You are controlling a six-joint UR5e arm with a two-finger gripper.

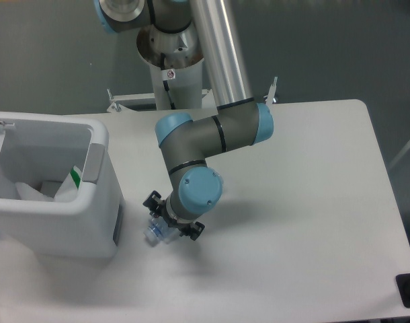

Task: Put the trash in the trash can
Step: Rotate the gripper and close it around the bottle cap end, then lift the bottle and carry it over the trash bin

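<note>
The clear, crushed plastic bottle (158,230) lies on its side on the smooth white table (292,222), just beside the trash can (64,205) — a boxy white bin with a thick rounded rim. The crumpled translucent wrapper (69,183) with green print sits inside it. The gripper (170,225) is down over the bottle; whether its black fingers clamp it I cannot tell — the wrist hides them.

The bottle (156,231) lies on the table (312,222), right of the bin (70,208) holding the wrapper (69,185).
</note>
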